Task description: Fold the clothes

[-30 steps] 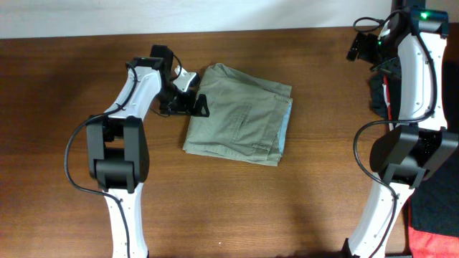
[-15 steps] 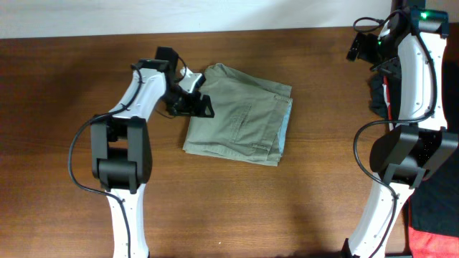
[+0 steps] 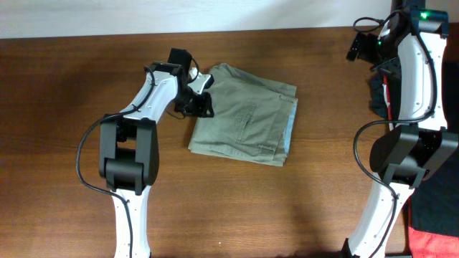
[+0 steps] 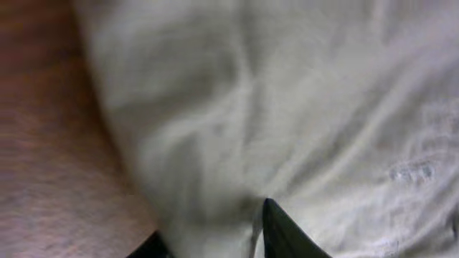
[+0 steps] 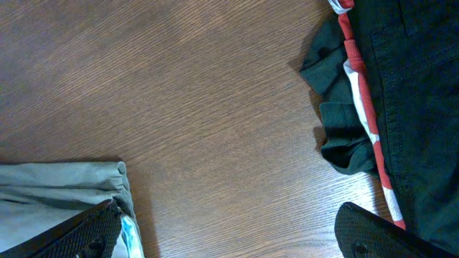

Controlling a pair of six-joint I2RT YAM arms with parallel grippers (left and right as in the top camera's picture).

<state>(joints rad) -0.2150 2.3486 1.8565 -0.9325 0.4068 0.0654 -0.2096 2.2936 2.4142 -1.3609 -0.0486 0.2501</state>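
Observation:
The clothes are khaki shorts folded into a rough square at the table's middle, a light blue lining showing along their right edge. My left gripper sits at their upper left edge. In the left wrist view the pale fabric fills the frame and a bunched fold lies between the two dark fingertips, and the left gripper is closing on it. My right gripper stands open above bare wood at the far right, with the shorts' corner beside its left finger.
A black garment with a red and white stripe lies at the table's right edge, also seen overhead. A red cloth shows at the bottom right corner. The wooden table spreads to the left and front.
My left gripper slid right onto the shorts' upper left edge and is closing on the fabric. The shorts shifted slightly right. The right arm stayed still.

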